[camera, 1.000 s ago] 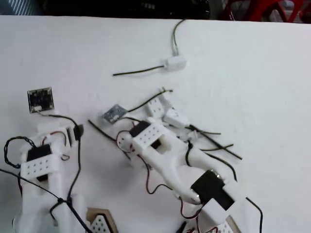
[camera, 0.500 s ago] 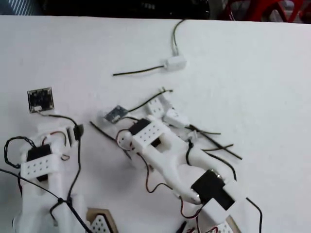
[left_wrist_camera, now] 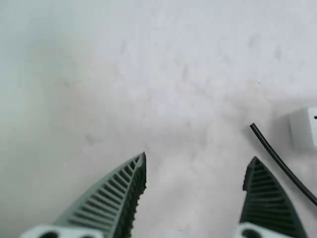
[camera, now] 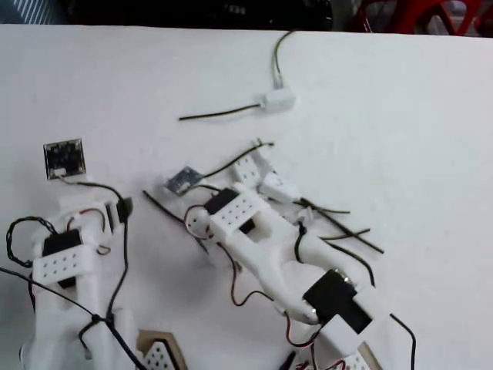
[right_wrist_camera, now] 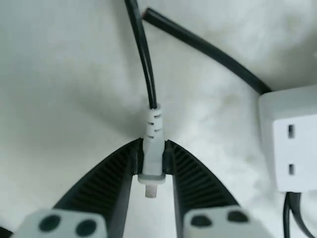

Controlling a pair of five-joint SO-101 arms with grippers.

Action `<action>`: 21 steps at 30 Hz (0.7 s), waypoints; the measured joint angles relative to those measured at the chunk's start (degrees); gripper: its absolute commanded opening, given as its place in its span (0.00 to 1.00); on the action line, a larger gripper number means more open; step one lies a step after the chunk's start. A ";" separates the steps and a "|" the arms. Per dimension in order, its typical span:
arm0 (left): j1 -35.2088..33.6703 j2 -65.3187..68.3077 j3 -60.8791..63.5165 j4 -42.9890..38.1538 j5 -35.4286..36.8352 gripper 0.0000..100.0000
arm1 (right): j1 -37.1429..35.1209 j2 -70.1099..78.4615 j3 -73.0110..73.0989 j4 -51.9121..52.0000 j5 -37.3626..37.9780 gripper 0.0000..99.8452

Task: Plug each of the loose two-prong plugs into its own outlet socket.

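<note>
Firmly clenched, your right gripper (right_wrist_camera: 152, 146) grasps a white two-prong plug (right_wrist_camera: 151, 168) by its body, one ribbed finger (right_wrist_camera: 116, 176) on each side. The plug's black cord (right_wrist_camera: 143, 59) runs straight out past the fingertips. The plug sits just beside the outlet socket (right_wrist_camera: 290, 144) but apart from it. The socket's two slots face your wrist camera with nothing in them. A second black cable (right_wrist_camera: 208, 49) crosses the table and meets the outlet socket at its corner.

From the high view, your right arm reaches over the white table (camera: 416, 116), close against the outlet socket (camera: 277, 186). Loose black cords (camera: 347, 231) trail from the socket on its near side. A second white block (camera: 277, 100), with a cord at each end, rests well apart from the outlet socket, toward the table's far edge.

Your left arm (camera: 62, 266) sits well away from the outlet socket, across the table from it. Your left gripper (left_wrist_camera: 198, 163) is released, its jaws spread wide over bare table and holding nothing. A thin black wire (left_wrist_camera: 282, 163) passes near one fingertip, and a white block (left_wrist_camera: 304, 128) shows just past it; I cannot tell what that block is.
</note>
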State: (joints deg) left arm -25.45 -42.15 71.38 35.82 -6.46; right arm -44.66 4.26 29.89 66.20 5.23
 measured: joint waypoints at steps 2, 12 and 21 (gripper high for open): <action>0.00 0.00 0.00 0.00 0.00 0.31 | 0.00 0.00 0.00 0.00 0.00 0.06; 0.00 0.00 0.00 0.00 0.00 0.31 | 1.05 0.00 0.00 0.00 0.00 0.02; 0.00 0.00 0.00 0.00 0.00 0.31 | 1.05 -0.35 0.00 0.00 0.00 0.02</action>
State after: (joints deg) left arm -25.45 -42.15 71.38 35.82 -6.46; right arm -43.60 3.91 29.89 66.20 5.23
